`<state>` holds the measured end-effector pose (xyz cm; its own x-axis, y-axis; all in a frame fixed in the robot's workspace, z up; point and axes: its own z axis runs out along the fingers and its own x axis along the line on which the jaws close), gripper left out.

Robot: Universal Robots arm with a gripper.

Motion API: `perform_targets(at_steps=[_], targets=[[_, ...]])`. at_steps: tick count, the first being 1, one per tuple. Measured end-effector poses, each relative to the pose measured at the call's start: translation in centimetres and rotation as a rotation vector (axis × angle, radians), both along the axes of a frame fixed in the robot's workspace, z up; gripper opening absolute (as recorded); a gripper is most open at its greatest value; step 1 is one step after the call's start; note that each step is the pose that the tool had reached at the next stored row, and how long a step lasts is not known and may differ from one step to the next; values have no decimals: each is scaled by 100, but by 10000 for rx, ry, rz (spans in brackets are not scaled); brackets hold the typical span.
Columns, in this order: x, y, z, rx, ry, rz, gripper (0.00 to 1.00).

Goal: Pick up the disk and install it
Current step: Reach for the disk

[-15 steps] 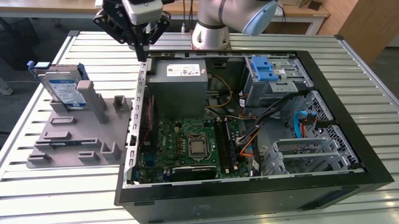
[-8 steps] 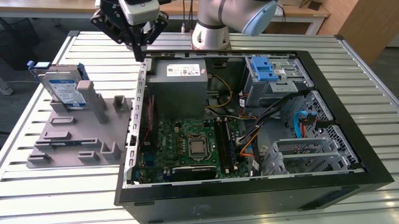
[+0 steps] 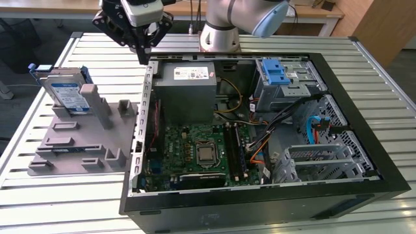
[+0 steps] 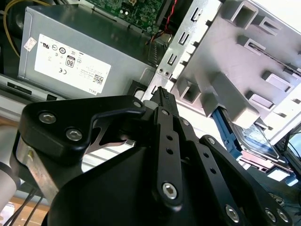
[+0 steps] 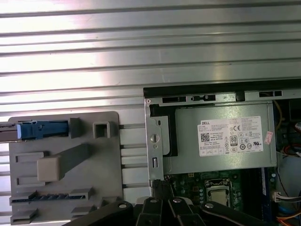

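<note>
The disk [image 3: 67,91] stands on edge in a slot at the far end of the grey holder [image 3: 78,141], on the exterior view's left; it is silver-grey with a white-and-blue label and blue rails. Both wrist views show it too: the disk [image 5: 40,129] edge-on as a blue strip, and the disk [image 4: 257,139] behind the holder's posts. My gripper [image 3: 141,54] hangs above the open computer case's rear corner, to the right of the disk and well apart from it. Its fingers [image 4: 162,96] are pressed together, shut on nothing.
The open black computer case [image 3: 364,146] fills the middle and right of the slatted metal table [image 3: 65,195]. Inside are a power supply [image 3: 188,87], a motherboard [image 3: 201,151], a metal drive bay with a blue latch [image 3: 275,73], and a drive cage [image 3: 318,161].
</note>
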<state>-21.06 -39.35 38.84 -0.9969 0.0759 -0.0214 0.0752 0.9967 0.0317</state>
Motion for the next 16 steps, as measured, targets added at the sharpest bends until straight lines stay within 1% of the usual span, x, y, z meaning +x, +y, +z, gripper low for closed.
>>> perform_targets(at_steps=[16], targets=[[-73,12,-16,0,18,-1,11]])
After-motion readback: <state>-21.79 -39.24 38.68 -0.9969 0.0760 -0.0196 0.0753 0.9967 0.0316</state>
